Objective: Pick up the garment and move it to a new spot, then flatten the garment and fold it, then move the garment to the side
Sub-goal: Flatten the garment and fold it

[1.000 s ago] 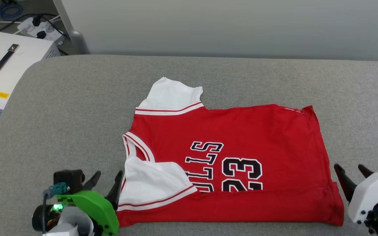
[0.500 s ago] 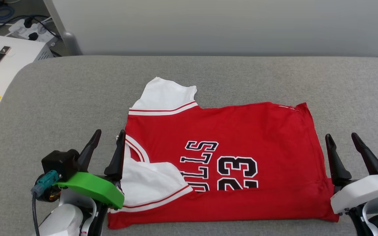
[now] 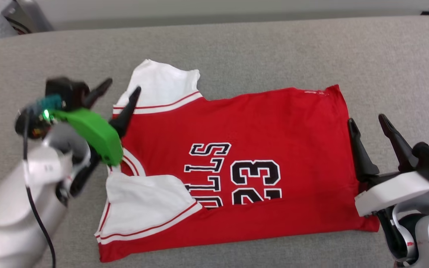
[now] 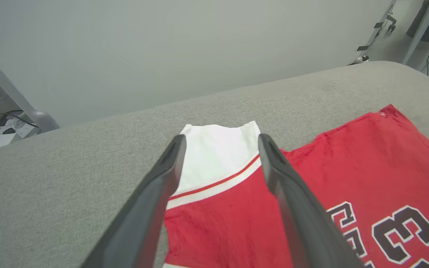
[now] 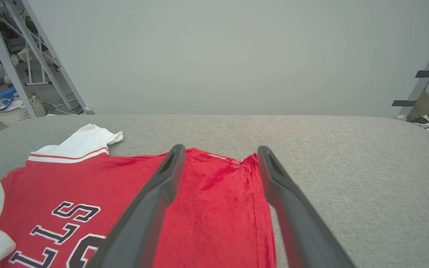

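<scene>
While the garment (image 3: 255,123) lies spread on the grey table (image 3: 237,44) in the head view, the left tool (image 3: 124,84) and right tool (image 3: 366,118) gape empty at its collar end and hem. Left wrist view: the fingers (image 4: 155,193) frame the far sleeve (image 4: 218,156). Right wrist view: the fingers straddle the hem corner (image 5: 233,163).

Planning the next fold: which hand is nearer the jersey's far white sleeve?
Left. The left hand is at the far white sleeve; the right hand stands at the opposite end of the jersey.

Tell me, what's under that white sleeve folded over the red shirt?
The white sleeve lies on the red garment, covering one end of its black lettering; anything else beneath is hidden.
</scene>
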